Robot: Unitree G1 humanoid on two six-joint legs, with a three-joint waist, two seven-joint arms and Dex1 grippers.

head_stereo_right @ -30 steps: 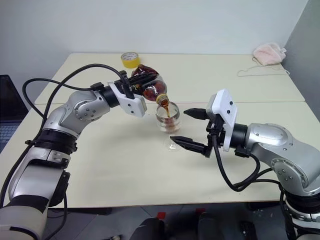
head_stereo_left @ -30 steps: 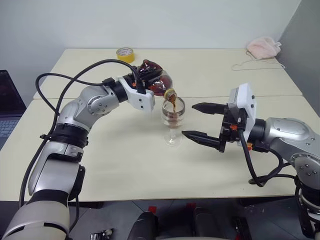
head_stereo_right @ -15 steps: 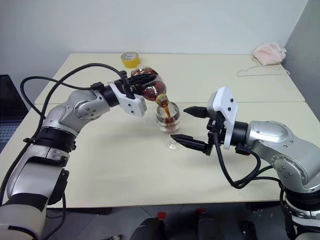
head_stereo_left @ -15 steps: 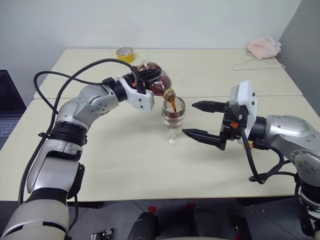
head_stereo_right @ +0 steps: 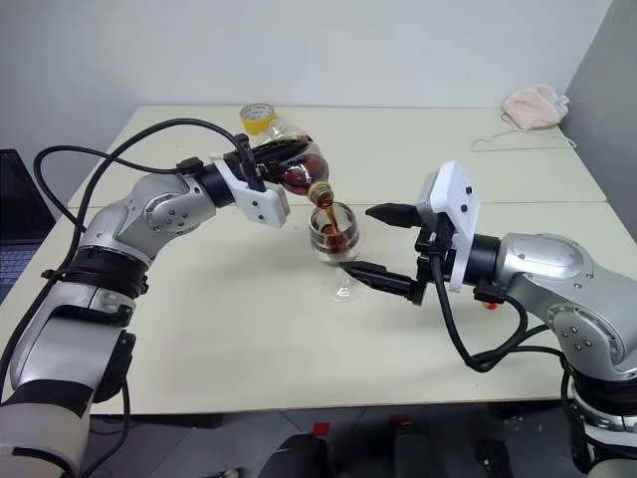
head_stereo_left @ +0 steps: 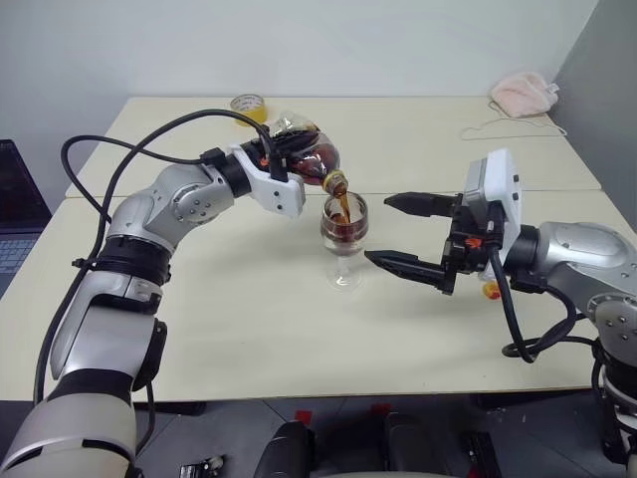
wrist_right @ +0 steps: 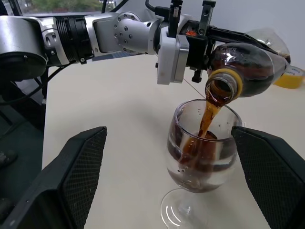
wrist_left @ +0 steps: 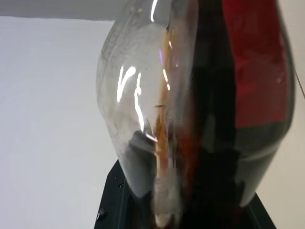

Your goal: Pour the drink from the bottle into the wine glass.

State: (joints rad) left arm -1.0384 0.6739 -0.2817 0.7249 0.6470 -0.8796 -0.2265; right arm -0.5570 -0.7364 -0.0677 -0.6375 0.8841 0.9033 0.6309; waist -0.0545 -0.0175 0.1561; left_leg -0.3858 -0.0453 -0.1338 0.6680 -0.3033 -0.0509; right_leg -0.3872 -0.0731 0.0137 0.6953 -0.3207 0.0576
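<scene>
Two arms meet over the middle of the pale bench (head_stereo_left: 249,329): the left pincer (head_stereo_left: 282,159) is clamped around the bottle (head_stereo_left: 307,159), which lies tipped nearly on its side with its open mouth just above the rim of the wine glass (head_stereo_left: 343,239). From that mouth the drink (wrist_right: 206,125) runs in a thin brown stream into the bowl, which is partly filled with dark liquid; more of it sits in the lower side of the bottle. The glass stands upright on its base. The right pincer (head_stereo_left: 406,232) is spread wide, level with the glass on the right, one finger near the bowl and one near the stem, neither touching. A yellow tape roll (head_stereo_left: 247,103) and a pink cloth (head_stereo_left: 524,93) lie at the far edge
</scene>
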